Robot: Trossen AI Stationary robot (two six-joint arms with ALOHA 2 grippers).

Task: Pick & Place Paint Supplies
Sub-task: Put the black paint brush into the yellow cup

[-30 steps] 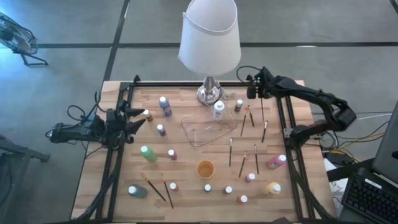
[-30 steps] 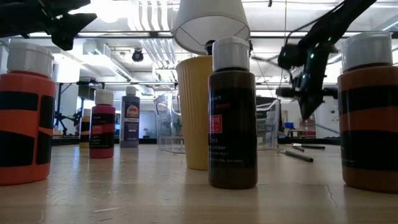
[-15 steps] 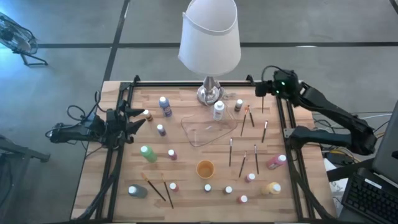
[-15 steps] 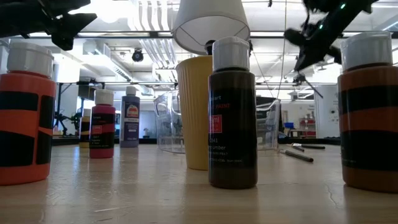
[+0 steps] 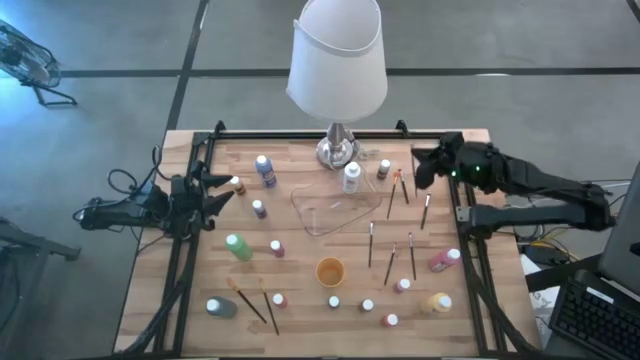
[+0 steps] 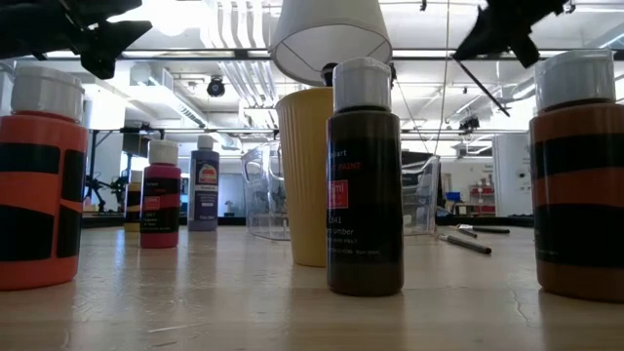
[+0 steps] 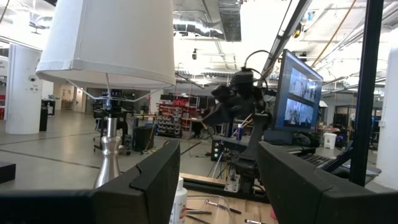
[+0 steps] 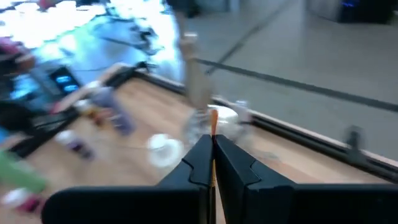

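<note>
Small white-capped paint bottles stand on their bases about the wooden table: purple (image 5: 265, 168), white (image 5: 351, 178), green (image 5: 238, 247), yellow (image 5: 437, 302). Thin dark brushes (image 5: 371, 243) lie flat on the right half and at the near left (image 5: 250, 300). My right gripper (image 5: 422, 166) hovers high over the far right part of the table, shut on one brush (image 6: 483, 86). My left gripper (image 5: 225, 190) waits open at the table's left edge, with nothing between its fingers (image 7: 155, 180). My right gripper pinches a thin brush between its two shut fingers. The brush's orange end (image 8: 212, 121) sticks out past the fingertips. The dark shaft (image 6: 485, 90) slants down below the gripper, lifted clear of the table.
A lamp (image 5: 337, 60) with a wide white shade stands at the far middle, its base (image 5: 337, 152) on the table. A clear plastic tray (image 5: 335, 210) lies at the centre and an orange cup (image 5: 330, 271) nearer. Black rails (image 5: 460, 215) run along both sides.
My right gripper has risen with the brush and drawn back from the far edge toward the table's right rail, tipping from pointing steeply down to nearer level. It stayed shut; the brush hangs clear throughout.
</note>
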